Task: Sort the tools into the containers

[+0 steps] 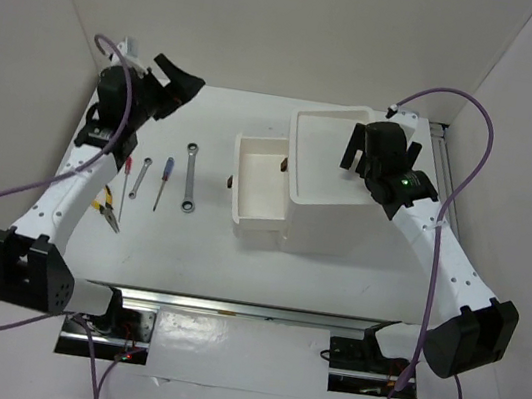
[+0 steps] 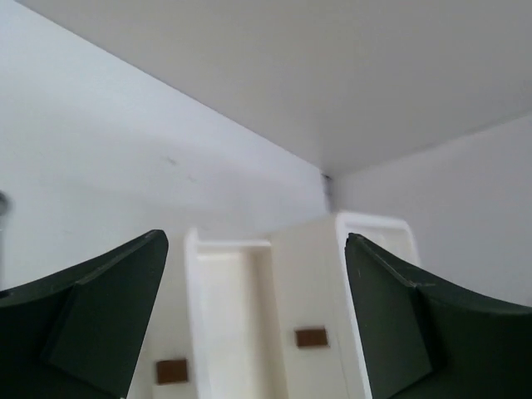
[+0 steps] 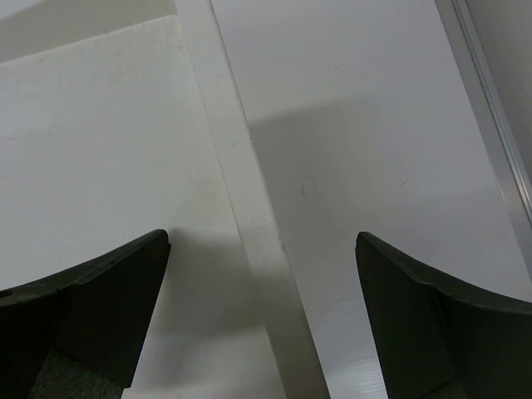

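The tools lie on the table at the left: a silver wrench, a blue screwdriver, a smaller silver wrench, a red screwdriver and yellow-handled pliers. No green screwdriver shows. The white box unit has a rimmed top tray and one drawer slid out to the left, empty. My left gripper is open and empty, raised beyond the tools and facing the box unit. My right gripper is open and empty over the tray's rim.
Small dark red-brown handles sit on the drawer fronts. A metal rail runs along the table's right edge. White walls enclose the table on three sides. Purple cables hang from both arms.
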Available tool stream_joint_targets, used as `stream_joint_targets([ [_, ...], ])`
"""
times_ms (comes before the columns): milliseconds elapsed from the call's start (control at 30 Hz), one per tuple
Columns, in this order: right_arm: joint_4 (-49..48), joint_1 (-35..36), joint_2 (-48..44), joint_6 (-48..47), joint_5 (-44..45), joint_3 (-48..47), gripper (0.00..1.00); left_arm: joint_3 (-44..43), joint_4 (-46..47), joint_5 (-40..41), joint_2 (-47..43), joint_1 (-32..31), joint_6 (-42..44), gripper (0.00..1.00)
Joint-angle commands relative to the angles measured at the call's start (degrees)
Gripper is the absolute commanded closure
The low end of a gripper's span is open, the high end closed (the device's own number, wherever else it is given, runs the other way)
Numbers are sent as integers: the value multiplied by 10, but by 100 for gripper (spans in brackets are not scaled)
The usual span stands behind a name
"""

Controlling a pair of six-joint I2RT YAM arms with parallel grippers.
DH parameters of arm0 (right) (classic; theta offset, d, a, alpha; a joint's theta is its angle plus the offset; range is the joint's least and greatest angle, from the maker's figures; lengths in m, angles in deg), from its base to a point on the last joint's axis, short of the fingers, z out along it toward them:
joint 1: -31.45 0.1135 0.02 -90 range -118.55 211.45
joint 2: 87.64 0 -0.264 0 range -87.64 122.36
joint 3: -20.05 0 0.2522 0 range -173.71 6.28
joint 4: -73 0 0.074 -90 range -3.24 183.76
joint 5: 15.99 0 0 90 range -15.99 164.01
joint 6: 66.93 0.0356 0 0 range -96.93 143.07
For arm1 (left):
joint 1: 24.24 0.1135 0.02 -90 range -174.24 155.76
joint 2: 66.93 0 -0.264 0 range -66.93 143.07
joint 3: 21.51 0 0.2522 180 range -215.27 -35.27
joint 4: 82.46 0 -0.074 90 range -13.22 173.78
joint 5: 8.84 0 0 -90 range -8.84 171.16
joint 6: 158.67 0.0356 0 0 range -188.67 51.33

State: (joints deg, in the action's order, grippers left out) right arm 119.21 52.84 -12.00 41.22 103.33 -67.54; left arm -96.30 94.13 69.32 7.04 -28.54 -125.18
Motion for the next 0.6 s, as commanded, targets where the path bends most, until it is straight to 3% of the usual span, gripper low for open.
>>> stream_joint_targets([
  [0, 54, 7, 17, -20, -26, 11, 0, -136, -347, 153, 80, 8, 189, 0],
  [167, 49, 7, 17, -20, -45, 11, 0, -239, -455, 222, 195, 8, 299, 1],
  [333, 55, 7, 22, -14, -67, -6, 0, -223, -443, 245, 279, -1, 343, 5],
  [567, 35, 7, -11, -14, -55, 29, 0, -196, -406, 297, 305, -19, 376, 5],
])
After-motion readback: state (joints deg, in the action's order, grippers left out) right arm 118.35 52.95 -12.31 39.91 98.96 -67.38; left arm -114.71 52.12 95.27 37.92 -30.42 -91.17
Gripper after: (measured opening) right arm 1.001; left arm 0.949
